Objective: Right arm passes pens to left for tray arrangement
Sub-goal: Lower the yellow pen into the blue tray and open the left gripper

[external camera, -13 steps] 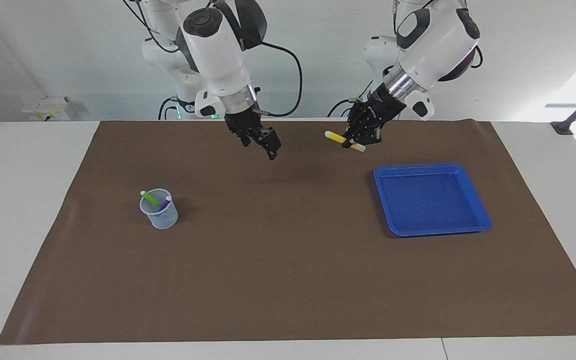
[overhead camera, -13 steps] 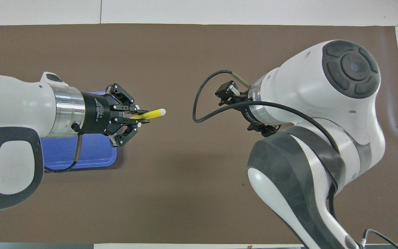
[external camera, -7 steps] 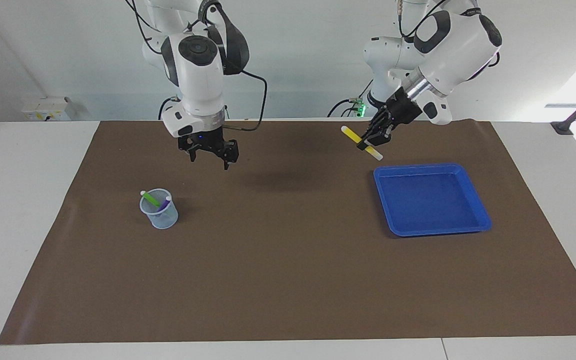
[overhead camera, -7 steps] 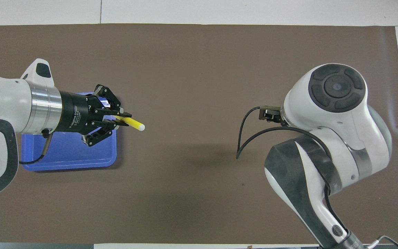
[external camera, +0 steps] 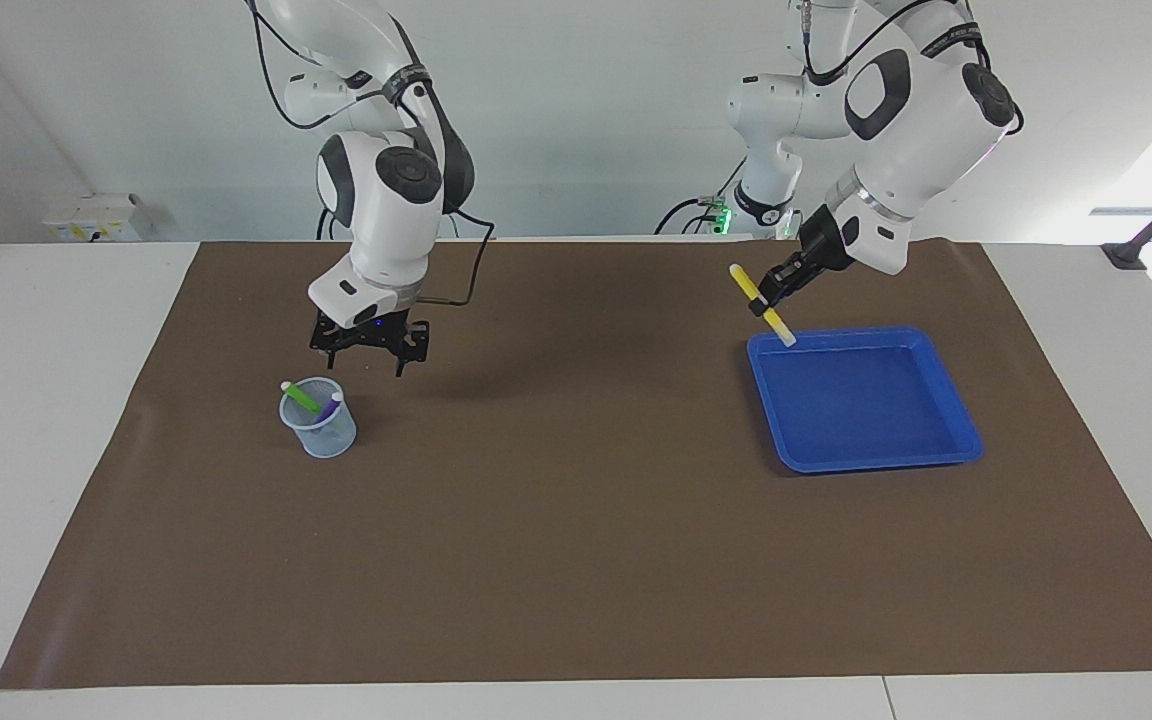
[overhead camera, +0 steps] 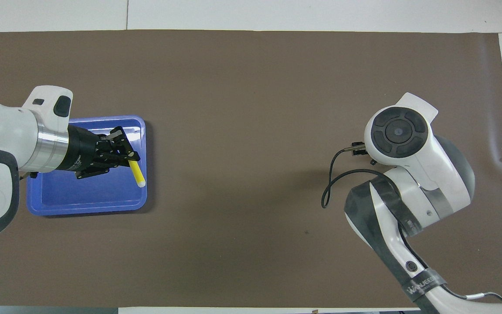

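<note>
My left gripper [external camera: 769, 302] is shut on the yellow pen [external camera: 746, 285] and holds it tilted, whitish end down, over the edge of the blue tray [external camera: 856, 400] that faces the right arm's end. The overhead view shows that gripper [overhead camera: 128, 159], the pen [overhead camera: 137, 173] and the tray [overhead camera: 85, 194] too. My right gripper [external camera: 361, 358] is open and empty, in the air just beside and above the mesh cup [external camera: 321, 432]. The green pen [external camera: 301, 396] and the purple pen [external camera: 328, 408] stand in the cup. In the overhead view the right arm hides its gripper and the cup.
A brown mat [external camera: 576, 540] covers the table between the cup and the tray. White table shows around the mat. A cable loops from the right arm's wrist [overhead camera: 334, 192].
The right gripper has swung from the table's middle to beside the cup and come lower. The left gripper has carried the yellow pen to the tray and tipped it downward.
</note>
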Controlling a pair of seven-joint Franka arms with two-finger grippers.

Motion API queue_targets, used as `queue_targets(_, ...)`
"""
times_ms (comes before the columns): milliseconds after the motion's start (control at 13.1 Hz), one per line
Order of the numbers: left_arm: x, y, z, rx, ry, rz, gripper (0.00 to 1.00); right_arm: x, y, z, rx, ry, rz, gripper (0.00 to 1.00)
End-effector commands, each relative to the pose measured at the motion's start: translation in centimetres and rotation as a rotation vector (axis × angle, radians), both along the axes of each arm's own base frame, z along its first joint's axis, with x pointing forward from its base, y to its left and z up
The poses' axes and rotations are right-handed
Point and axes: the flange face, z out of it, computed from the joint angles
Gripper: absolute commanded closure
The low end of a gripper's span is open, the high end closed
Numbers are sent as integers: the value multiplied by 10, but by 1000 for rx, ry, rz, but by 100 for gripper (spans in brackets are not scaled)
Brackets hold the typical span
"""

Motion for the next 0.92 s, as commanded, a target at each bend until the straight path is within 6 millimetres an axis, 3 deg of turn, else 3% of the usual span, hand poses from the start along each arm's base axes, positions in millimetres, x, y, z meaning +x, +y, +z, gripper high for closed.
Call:
queue_targets(0,8,15,-32,121,-19,-231,100,1,-37,-8,7,-23,14,8)
queue_targets(306,29,26,-85,257,-17,-481,100,-4,-47,-25,23,-31,17,28)
queue_targets(535,52,38,-130,327,-47,-511,100,-1,-49,-28,35,-46,20,44)
queue_targets(840,62,55,-172,330,-61,-524,100,1,-54,-28,49,-70,20,53)
